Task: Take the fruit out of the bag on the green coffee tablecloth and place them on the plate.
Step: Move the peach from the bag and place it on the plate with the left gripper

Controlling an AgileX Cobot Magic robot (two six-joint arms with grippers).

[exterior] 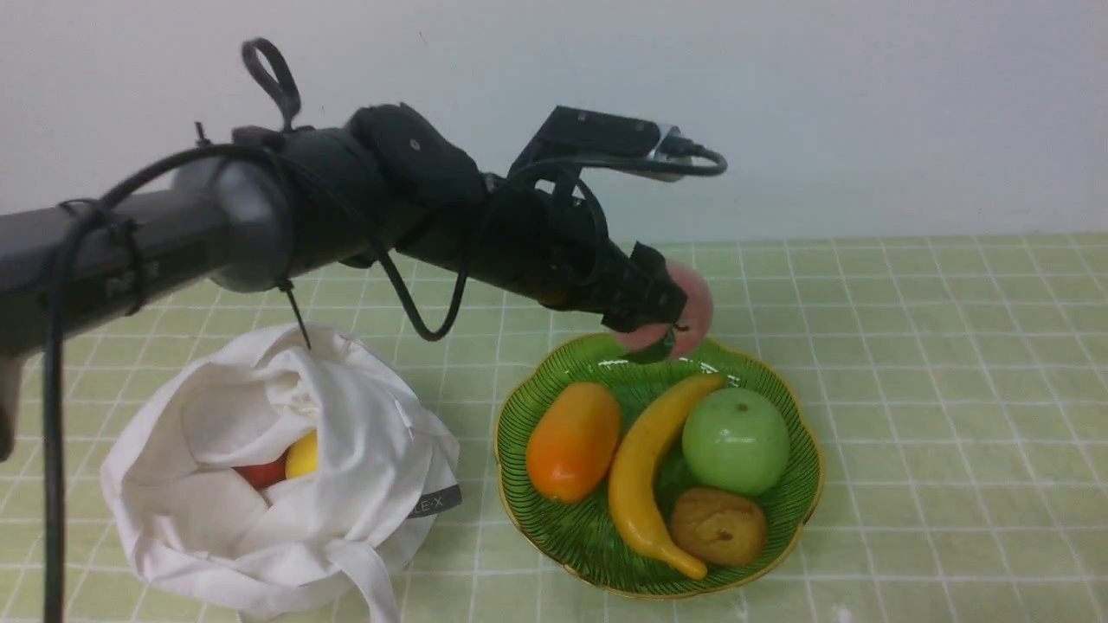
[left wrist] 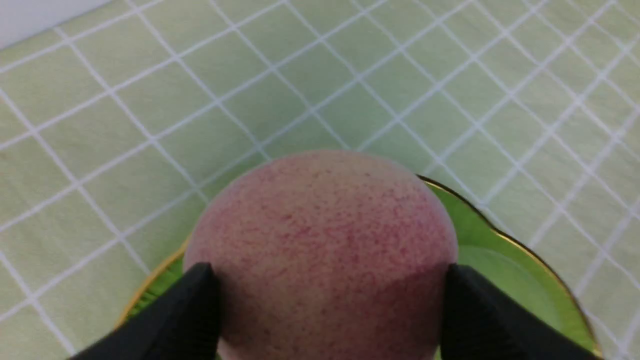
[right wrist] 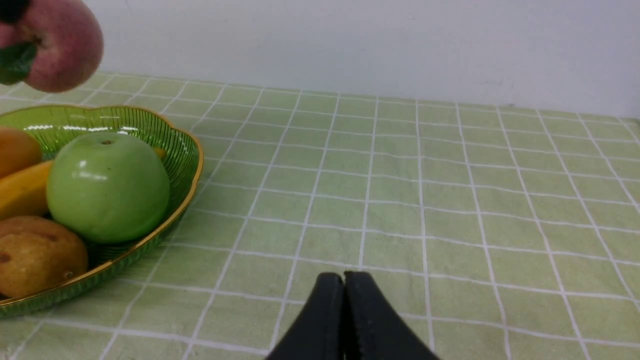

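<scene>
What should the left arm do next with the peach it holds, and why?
Probably lower it straight down. The left gripper clamps the peach in the air above the far part of the plate, which looks bare, while the banana and green apple fill the near part. Opening now would likely drop it and let it roll.

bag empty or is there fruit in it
Not empty. In the front view the bag gapes open at the top, and a yellow fruit and a red fruit sit inside.
</scene>
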